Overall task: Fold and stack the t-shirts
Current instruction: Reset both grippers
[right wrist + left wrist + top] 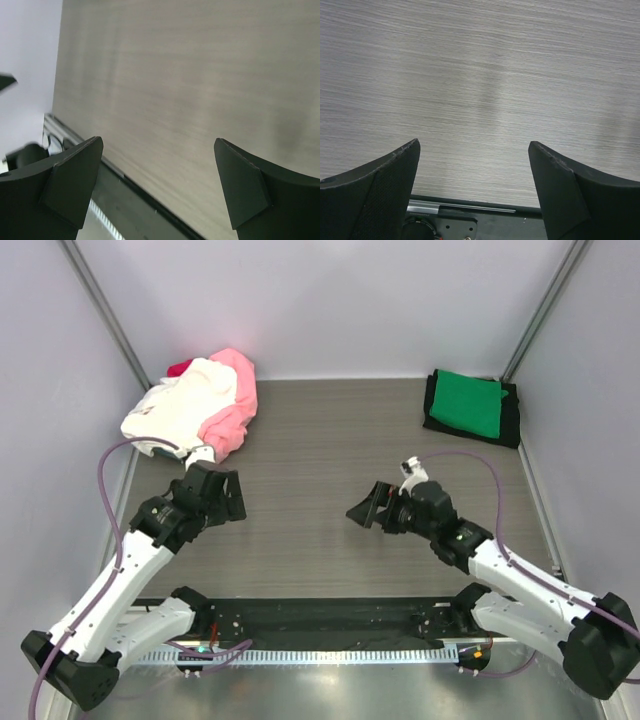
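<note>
— Tabletop (330, 440) of grey wood grain fills our overhead view, with pale walls around it. What lies on it?

— At the far left corner there is a loose heap. A cream-white t-shirt (185, 405) is on top, a pink t-shirt (238, 400) is bunched beside and under it, and a red t-shirt (180, 367) peeps out at the back, a dark teal one at the front. At the far right corner a green t-shirt (470, 405) lies folded flat on a folded black t-shirt (432, 405).

— And our two grippers?

— Both hang over bare table, touching no shirt. The left gripper (225, 495) is near the heap with its jaws apart and nothing between them. The right gripper (365, 510) is near the middle, jaws spread wide, also empty. Each wrist view shows wood grain and the table's front edge between dark fingers (375, 190).

— What could go wrong from here?

— We judge the heap to be the main risk. Its shirts overlap, so a pinch at the cream-white one could catch pink cloth too and drag both out together. Grabbing a bunched fold instead of a hem could leave the shirt twisted and hard to lay flat. The heap also sits at the table's left edge, so a sideways pull might spill cloth over it. A careless sweep by the right arm could push the green shirt off the black one.
</note>
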Tool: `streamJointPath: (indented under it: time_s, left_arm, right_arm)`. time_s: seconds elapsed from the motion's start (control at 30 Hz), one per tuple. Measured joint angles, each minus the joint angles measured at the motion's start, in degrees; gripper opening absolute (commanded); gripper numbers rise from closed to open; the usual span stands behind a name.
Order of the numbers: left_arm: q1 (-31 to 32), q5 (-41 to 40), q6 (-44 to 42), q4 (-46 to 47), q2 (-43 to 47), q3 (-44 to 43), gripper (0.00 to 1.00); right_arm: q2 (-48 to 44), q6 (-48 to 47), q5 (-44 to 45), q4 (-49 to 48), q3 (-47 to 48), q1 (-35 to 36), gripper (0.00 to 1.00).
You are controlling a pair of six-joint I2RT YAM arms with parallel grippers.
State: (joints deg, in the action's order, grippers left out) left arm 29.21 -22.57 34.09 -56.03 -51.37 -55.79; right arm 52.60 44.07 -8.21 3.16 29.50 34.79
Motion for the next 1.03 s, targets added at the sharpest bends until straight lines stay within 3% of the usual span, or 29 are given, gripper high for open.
streamJointPath:
  time_s: [0.03,0.07,0.3,0.57,1.03]
  left_arm:
    - [0.0,0.0,0.02,0.0,0.0,0.0,0.99]
    - [0.0,0.0,-0.07,-0.02,0.0,0.0,1.0]
    - [0.0,-0.39,0.22,-0.04,0.7,0.0,1.0]
    - [0.0,-0.68,0.44,-0.22,0.66,0.0,1.0]
    - [-0.02,-0.83,0.44,-0.39,0.22,0.0,1.0]
  right_arm:
    - [-0.46,1.01,0.52,-0.46,-1.57,2.01,0.99]
    - [-0.48,1.7,0.87,-1.05,-2.8,3.45,0.99]
    - [7.5,3.52,4.2,-8.61,-7.04,13.4,0.99]
    - [10.8,3.3,5.79,-18.97,-14.88,14.93,1.0]
    - [16.5,3.23,6.4,-28.09,-14.97,14.97,1.0]
